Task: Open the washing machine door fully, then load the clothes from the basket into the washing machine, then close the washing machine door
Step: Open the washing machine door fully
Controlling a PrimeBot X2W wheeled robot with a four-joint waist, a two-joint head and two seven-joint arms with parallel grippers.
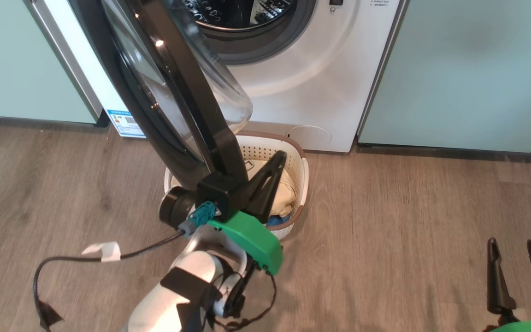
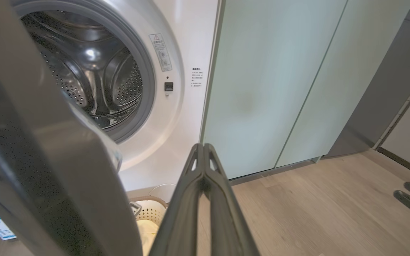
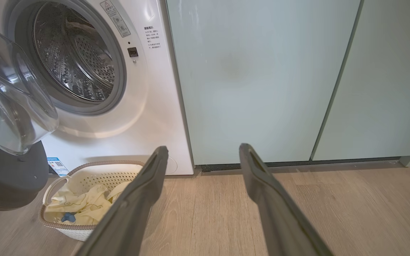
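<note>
Item: the washing machine (image 1: pixel 302 92), white, front-loading, set between pale mint-green cabinet panels (image 1: pixel 468 69) on a wood-pattern floor (image 1: pixel 385 230); the steel drum (image 3: pixel 73 53) is seen through the uncovered opening, ringed by a grey seal. Item: the washing machine door (image 1: pixel 191 106), swung outward on the robot's left side, glossy black rim edge-on in the head view, clear glass bowl bulging toward the opening; its lower edge is seen above the basket in that view. Item: the basket (image 1: pixel 265 153), cream-white, perforated, brown-rimmed, placed on the floor just in front of the machine's lower panel and beneath the open door. Item: the clothes (image 3: pixel 84 204), pale yellow, heaped inside the basket, with a blue fabric piece (image 3: pixel 68 217) tucked at the near side. Item: left end effector (image 1: pixel 279 159), fingers pressed together with nothing between them, held above the basket and just beside the door's lower rim (contact with the rim cannot be told). Item: right end effector (image 1: pixel 511 243), fingers spread apart and empty, kept low at the robot's right over bare floor, well apart from the basket. Item: a blue-edged QR sticker (image 1: pixel 127 121), fixed low on the machine's left front.
</note>
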